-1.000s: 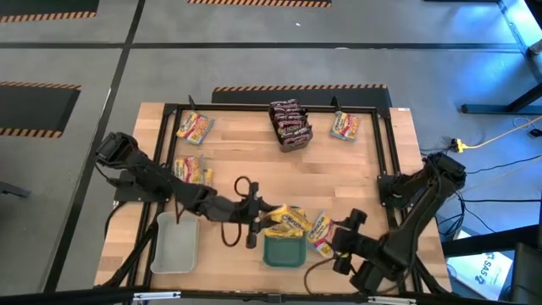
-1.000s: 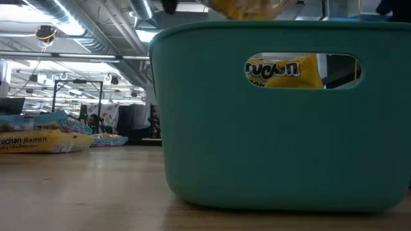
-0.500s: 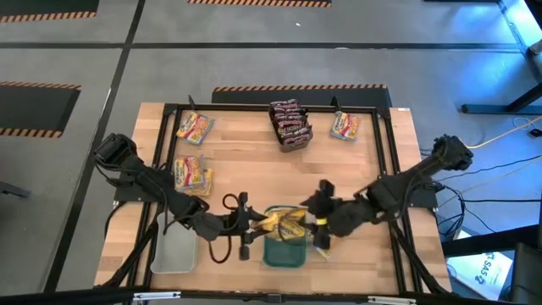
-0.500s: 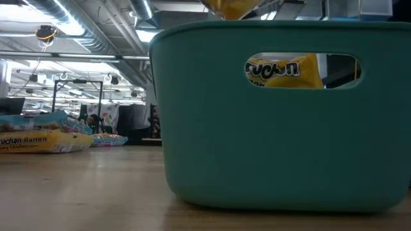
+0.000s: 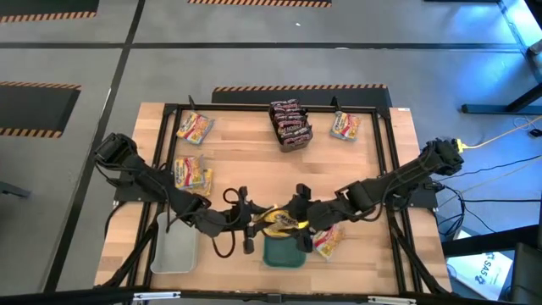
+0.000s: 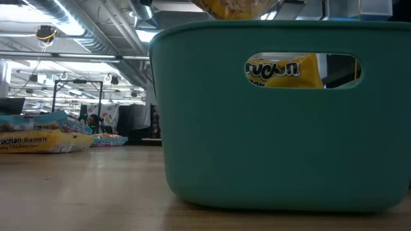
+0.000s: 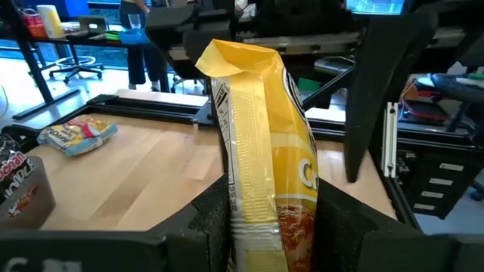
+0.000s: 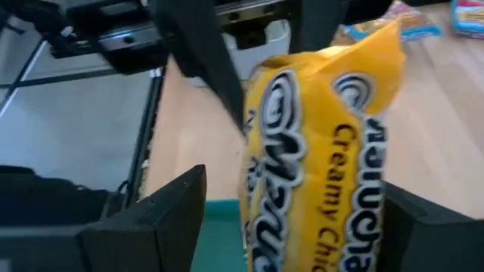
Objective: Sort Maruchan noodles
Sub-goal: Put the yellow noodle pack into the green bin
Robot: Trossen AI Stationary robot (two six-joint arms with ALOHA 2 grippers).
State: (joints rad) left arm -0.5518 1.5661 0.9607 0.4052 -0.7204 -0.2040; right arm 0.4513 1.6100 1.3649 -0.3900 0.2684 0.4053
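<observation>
My left gripper (image 5: 257, 223) is shut on a yellow Maruchan packet (image 7: 261, 128) and holds it above the teal bin (image 5: 284, 253). The packet also shows just over the bin's rim in the low view (image 6: 234, 8). My right gripper (image 5: 299, 215) has come in from the right and is open. Its fingers stand wide on either side of the same packet (image 8: 325, 151). Another yellow packet (image 6: 282, 72) lies inside the bin. A further packet (image 5: 329, 240) lies flat on the table to the right of the bin. My left gripper pinches the packet's two flat faces (image 7: 253, 208) between its two fingers (image 7: 208, 219). The fingers come nearly level from the table's left. The packet stands on edge and reaches well past the fingertips. It is lifted clear over the teal bin.
A grey tray (image 5: 175, 246) sits at the near left. Loose packets lie at the far left (image 5: 194, 128), the left (image 5: 192, 172) and the far right (image 5: 344, 125). A holder of dark packets (image 5: 288, 124) stands at the far middle. A black frame (image 5: 169, 108) rims the table.
My right arm has swung from the table's near right corner toward the left and risen, and its gripper now stands around the packet my left gripper holds. My left gripper has stayed in place, keeping its hold on the packet.
</observation>
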